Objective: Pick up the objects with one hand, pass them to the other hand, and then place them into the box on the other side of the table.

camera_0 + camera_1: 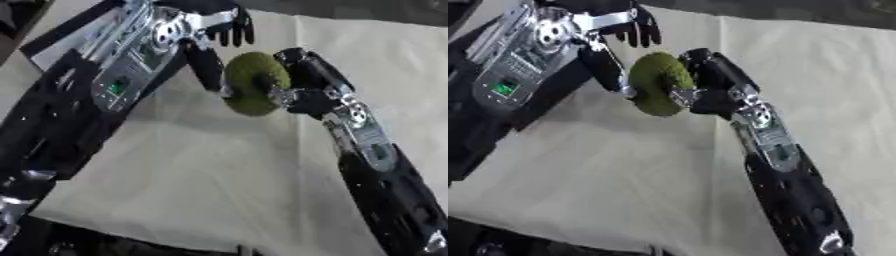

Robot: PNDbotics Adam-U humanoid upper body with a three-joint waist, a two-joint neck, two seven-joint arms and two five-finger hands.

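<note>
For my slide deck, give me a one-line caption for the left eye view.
Mid-handover above the table: right hand holds a round olive-green object while the left hand meets it.

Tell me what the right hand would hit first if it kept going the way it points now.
Likely the left hand: the right hand, curled on the green round object, points up-left toward it, with the object between them. Depth is unclear, so the gap is uncertain.

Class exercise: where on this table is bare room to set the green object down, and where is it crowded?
Bare cloth lies between the two forearms, below the green round object. Crowded up top, where left hand and right hand meet at it.
</note>
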